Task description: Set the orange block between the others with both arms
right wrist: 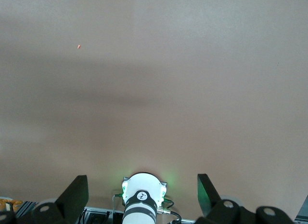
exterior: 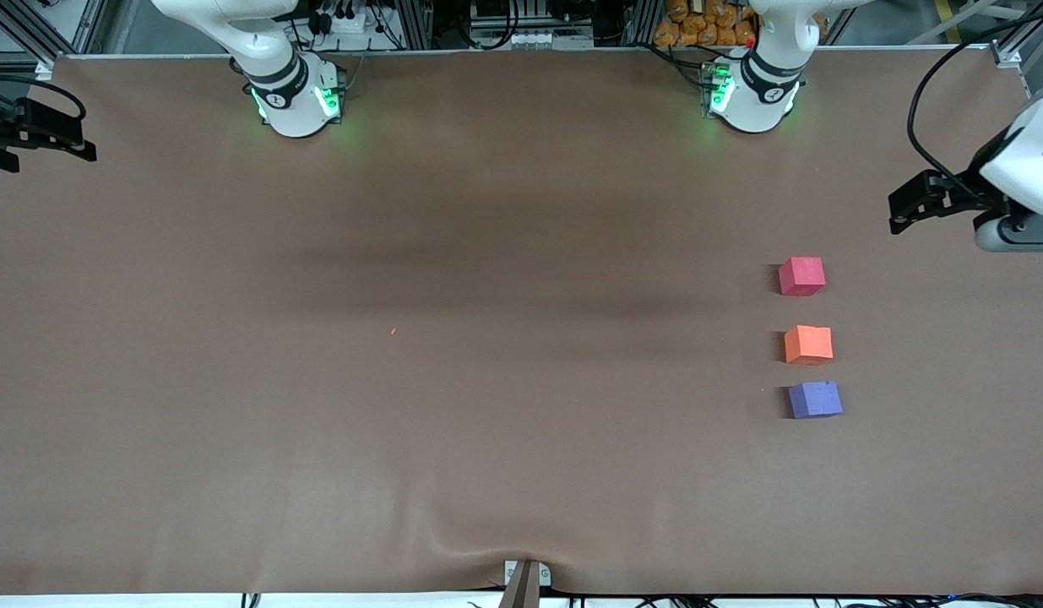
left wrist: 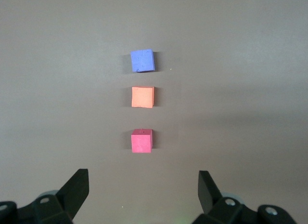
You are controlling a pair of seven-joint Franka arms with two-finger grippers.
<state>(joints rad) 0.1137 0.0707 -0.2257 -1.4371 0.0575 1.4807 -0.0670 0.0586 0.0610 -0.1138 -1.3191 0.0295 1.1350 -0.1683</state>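
You see the orange block (exterior: 808,344) resting on the bench (exterior: 453,355) between the red block (exterior: 801,276) and the purple block (exterior: 815,399), the 3 in 1 row near the left arm's end and apart from each other. The placement looks done. The left claw (left wrist: 143,189) hangs wide and empty over the bench beside the row. The right claw (right wrist: 142,188), wide and empty, waits over bare bench.

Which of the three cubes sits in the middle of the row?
The orange block: the pinkish-red cube lies farther from the front camera, the purple-blue cube nearer.
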